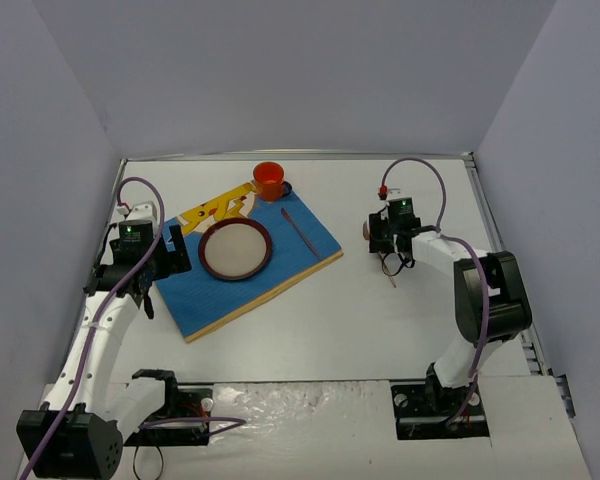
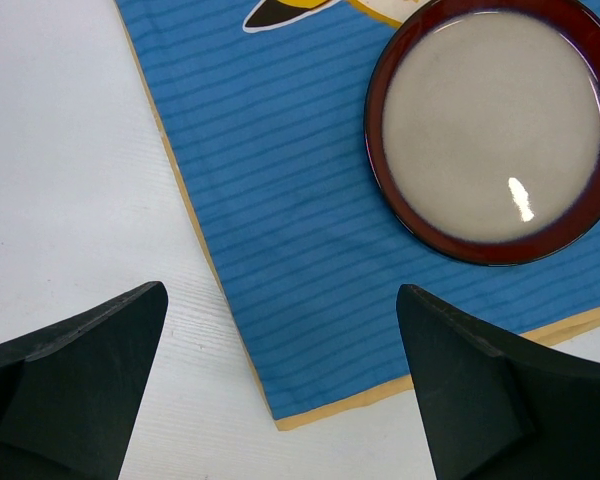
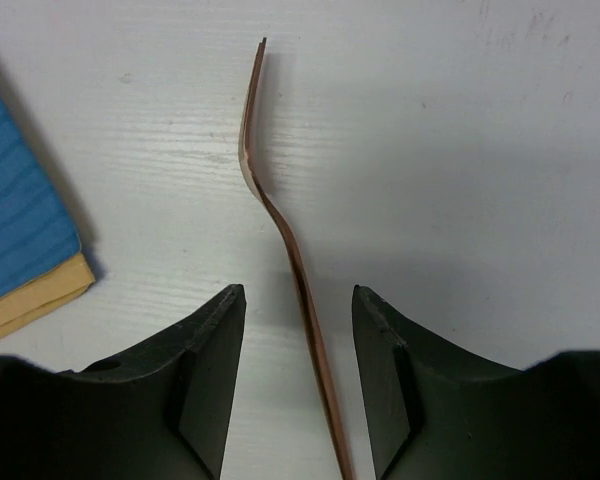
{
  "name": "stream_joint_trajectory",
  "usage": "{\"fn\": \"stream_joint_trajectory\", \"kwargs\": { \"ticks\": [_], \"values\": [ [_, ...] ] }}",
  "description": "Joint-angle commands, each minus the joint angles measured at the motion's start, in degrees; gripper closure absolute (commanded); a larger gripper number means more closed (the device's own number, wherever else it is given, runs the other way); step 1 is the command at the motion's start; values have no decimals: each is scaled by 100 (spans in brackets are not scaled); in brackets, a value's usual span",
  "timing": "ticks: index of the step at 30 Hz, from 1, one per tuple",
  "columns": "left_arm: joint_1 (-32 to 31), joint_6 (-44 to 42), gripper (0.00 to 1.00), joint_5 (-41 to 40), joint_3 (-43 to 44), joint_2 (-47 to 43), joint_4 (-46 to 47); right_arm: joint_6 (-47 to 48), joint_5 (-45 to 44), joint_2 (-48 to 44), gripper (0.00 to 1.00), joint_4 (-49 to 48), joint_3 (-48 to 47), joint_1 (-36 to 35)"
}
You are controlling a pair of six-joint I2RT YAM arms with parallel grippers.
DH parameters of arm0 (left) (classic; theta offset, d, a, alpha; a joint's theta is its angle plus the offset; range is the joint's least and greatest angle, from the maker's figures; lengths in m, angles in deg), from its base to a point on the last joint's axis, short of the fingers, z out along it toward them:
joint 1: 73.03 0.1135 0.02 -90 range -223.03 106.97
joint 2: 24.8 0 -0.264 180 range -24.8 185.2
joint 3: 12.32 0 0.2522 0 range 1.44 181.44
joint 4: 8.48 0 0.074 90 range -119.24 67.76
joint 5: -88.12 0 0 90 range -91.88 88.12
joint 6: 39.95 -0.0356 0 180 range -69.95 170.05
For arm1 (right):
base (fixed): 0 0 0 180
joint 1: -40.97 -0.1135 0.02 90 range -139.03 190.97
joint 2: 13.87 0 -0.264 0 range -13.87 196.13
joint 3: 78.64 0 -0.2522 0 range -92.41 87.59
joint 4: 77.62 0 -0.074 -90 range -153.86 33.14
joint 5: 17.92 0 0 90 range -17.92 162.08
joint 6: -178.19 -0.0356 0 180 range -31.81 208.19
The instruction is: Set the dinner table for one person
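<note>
Broadly: the dinner table (image 1: 380,330), white and metal-rimmed, lies under both grippers and runs out past them on every side.

Blue striped placemat (image 1: 220,295), yellow-edged, set askew. One corner sits directly below the left gripper (image 2: 280,340). Another shows just left of the right gripper (image 3: 298,300).

Left gripper: fingers spread wide, nothing between them, held above the mat's corner.

Plate (image 2: 495,125): dark red rim, pale centre, flat on the mat, ahead and to the right of the left gripper.

Orange cup (image 1: 269,180): beyond the plate at the mat's far edge, well apart from both grippers.

Right gripper: fingers parted over bare tabletop. A thin copper-coloured utensil (image 3: 270,200), seen edge-on, runs between them and out ahead, with a gap showing on each side. What kind, I cannot tell.

A second slim utensil (image 1: 300,232) lies on the mat, right of the plate and well left of the right gripper.
</note>
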Motion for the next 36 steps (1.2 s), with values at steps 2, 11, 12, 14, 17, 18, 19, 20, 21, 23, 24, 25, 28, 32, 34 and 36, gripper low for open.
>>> {"fn": "stream_joint_trajectory", "kwargs": {
  "ticks": [2,11,12,14,17,18,19,20,21,23,24,25,28,32,34,36],
  "values": [
    [31,-18,3,31,167,0,175,74,412,199,58,-769,-208,72],
    [13,-9,3,40,167,-24,174,326,661,703,61,-954,-496,72],
    [13,-13,3,36,167,-24,171,361,637,742,62,-946,-548,72],
    [10,-18,3,28,167,-24,169,419,616,814,62,-934,-637,72],
    [-3,-17,3,31,167,-33,175,465,642,940,64,-911,-778,79],
    [2,-12,3,31,167,-33,175,499,671,984,65,-877,-827,75],
    [4,-11,3,29,164,-35,175,525,688,1027,65,-840,-880,72],
    [4,-16,3,24,159,-40,175,540,688,1068,66,-799,-936,72],
    [-2,-18,3,22,158,-42,175,557,682,1117,68,-745,-1001,72],
    [3,-18,3,30,165,-42,175,593,656,1156,71,-703,-1061,72],
    [-1,-23,3,31,161,-42,175,597,622,1159,74,-668,-1087,66],
    [-4,-27,3,31,159,-42,175,634,564,1152,79,-629,-1109,58],
    [-4,-20,3,31,166,-42,181,841,261,1098,95,-474,-1183,30],
    [-14,-18,3,49,167,-42,166,1100,-679,966,100,-100,-1324,-185],
    [-14,-27,3,49,167,-42,175,1201,-1146,957,100,50,-1424,-335],
    [-13,-20,3,49,167,-42,175,1344,-1957,1075,100,352,-1526,-599]
  ]
}}
